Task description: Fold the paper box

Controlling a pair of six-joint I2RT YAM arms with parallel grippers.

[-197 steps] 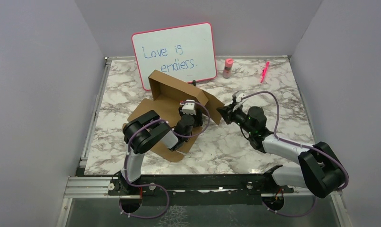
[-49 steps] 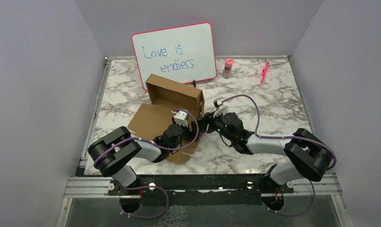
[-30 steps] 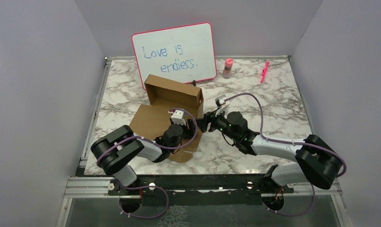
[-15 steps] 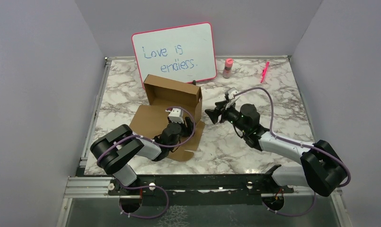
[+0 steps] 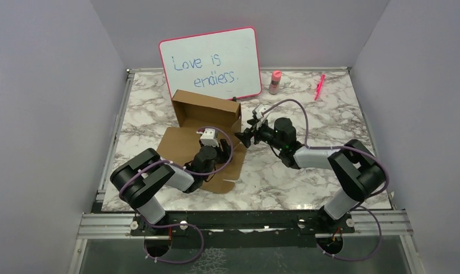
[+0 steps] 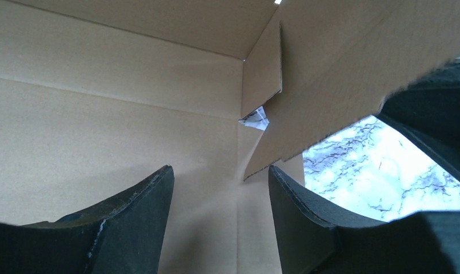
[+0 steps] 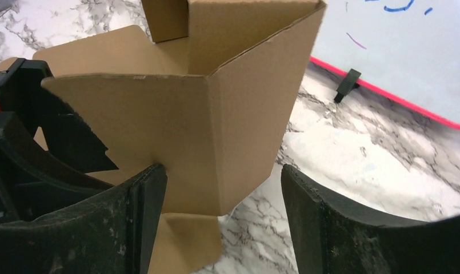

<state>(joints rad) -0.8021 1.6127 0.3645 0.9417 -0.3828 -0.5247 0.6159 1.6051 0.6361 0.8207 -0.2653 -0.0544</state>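
From above: right gripper (image 5: 242,138) back in at the right-hand wall of the box (image 5: 207,111), centre-left of the frame, after standing clear to the right half a second ago. Jaws wider than a second ago, nothing carried. Side flap, splayed outward some seconds back, now upright; by the look of it only partly folded, with the lid panel flat toward the lower left and that flap yet to be tucked or held. Left gripper (image 5: 222,146) low over the box floor, just left of the other. Through the left wrist: deep inside the box (image 6: 102,114), left gripper (image 6: 219,174) with fingers apart, clamped on nothing, aimed at the inner corner. Loose flap at upper right, marble table (image 6: 359,154) visible past it. Through the right wrist: right gripper (image 7: 219,177) spread wide, corner of the box (image 7: 176,125) mid-frame between the fingers. Touching or merely close, cannot tell. Whiteboard (image 7: 399,51) at upper right.
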